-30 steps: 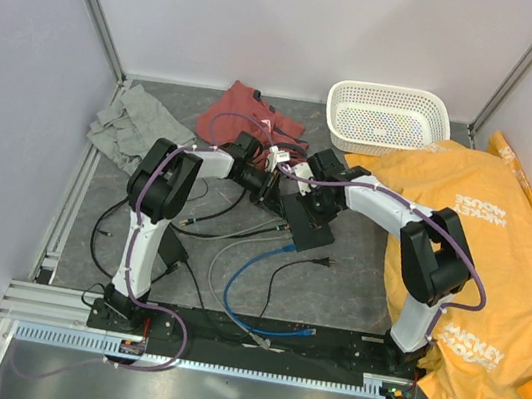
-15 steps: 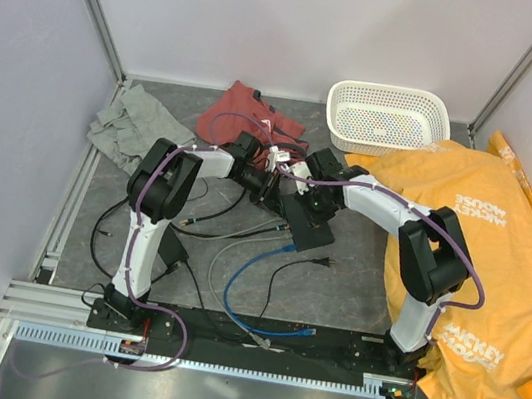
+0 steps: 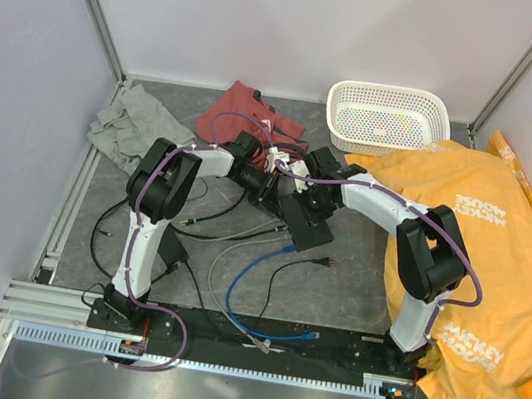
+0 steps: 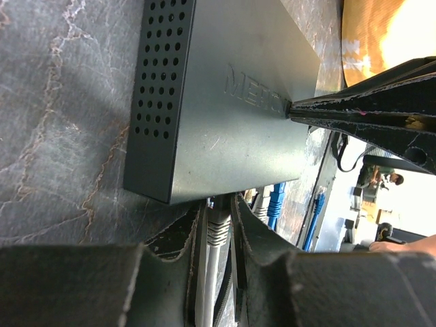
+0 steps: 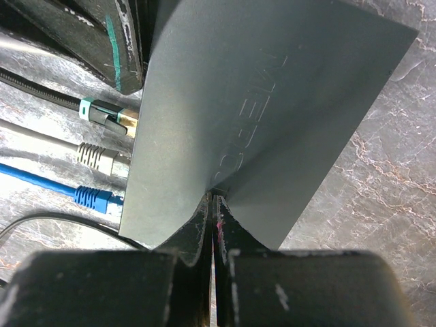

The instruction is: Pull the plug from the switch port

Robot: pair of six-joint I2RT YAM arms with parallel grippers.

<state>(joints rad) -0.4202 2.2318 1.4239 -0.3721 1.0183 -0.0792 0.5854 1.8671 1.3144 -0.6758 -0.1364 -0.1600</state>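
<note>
Lying flat on the grey marbled desk [image 3: 355, 274], the switch [image 3: 310, 229] sits mid-desk between the two arms, a thin black box with a perforated short side and raised lettering on its top face. The left gripper [image 4: 216, 218] reaches in from the left at the switch's port edge; its fingers [image 4: 253, 231] are drawn in tight on either side of a pale ribbed plug [image 4: 216, 230], which is still seated in its port, with the cable running back between the fingers. The right gripper [image 5: 212, 204] comes from the opposite side with its two fingers pressed together, nothing between them, and their tips bear down on the top face of the switch just beside the lettering. The right wrist view shows three connectors side by side along the port edge: a black cable's plug with a teal band [image 5: 102, 112], a grey plug [image 5: 99, 157] and a blue plug [image 5: 95, 197]; I cannot tell for certain which of these is the one the left gripper has pinched. A blue cable [image 3: 232, 285] loops over the desk nearer the arm bases. A white basket [image 3: 431, 114] stands at the far right, a yellow cloth [image 3: 500, 257] covers the right side, and a red cloth [image 3: 245, 110] and a grey cloth [image 3: 131, 123] lie at the far left.
</note>
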